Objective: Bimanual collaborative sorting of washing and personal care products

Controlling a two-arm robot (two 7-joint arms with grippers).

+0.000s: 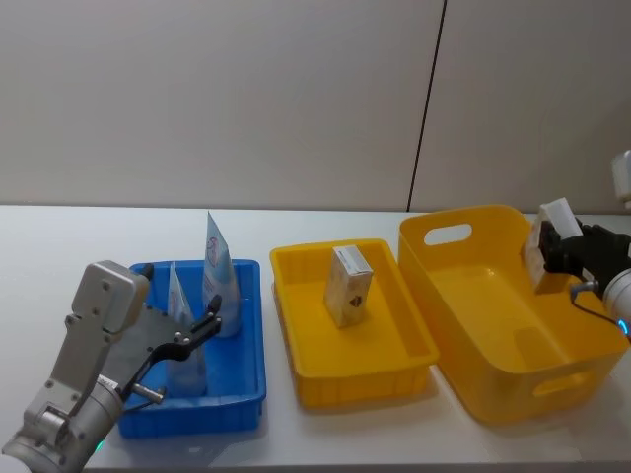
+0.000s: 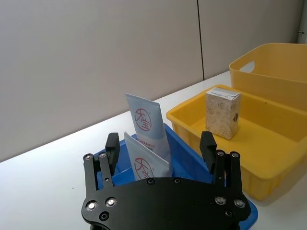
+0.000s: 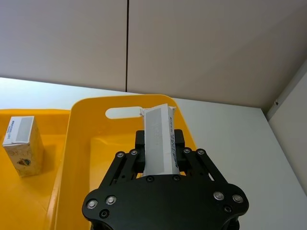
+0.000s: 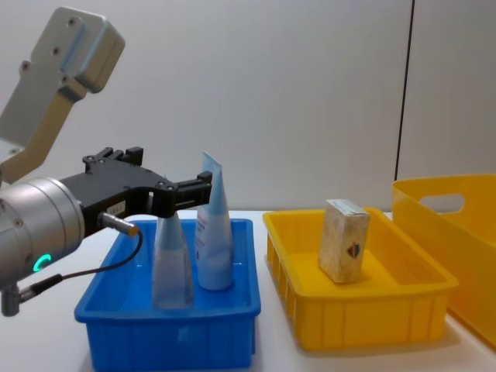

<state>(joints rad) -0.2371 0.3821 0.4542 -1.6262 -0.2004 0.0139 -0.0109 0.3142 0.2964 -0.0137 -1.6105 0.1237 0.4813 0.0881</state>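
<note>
Left jaws apart near pale, red-logo tube (image 2: 144,165); right jaws tight on white-topped beige carton (image 3: 158,139).

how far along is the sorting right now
Done: the back tube and front tube stand in the blue tray, and one carton stands in the small yellow tray. In hand: the right gripper is shut on a second carton by the big yellow bin's right rim; the left gripper is open at the front tube. Left: probably just setting that carton down.
</note>
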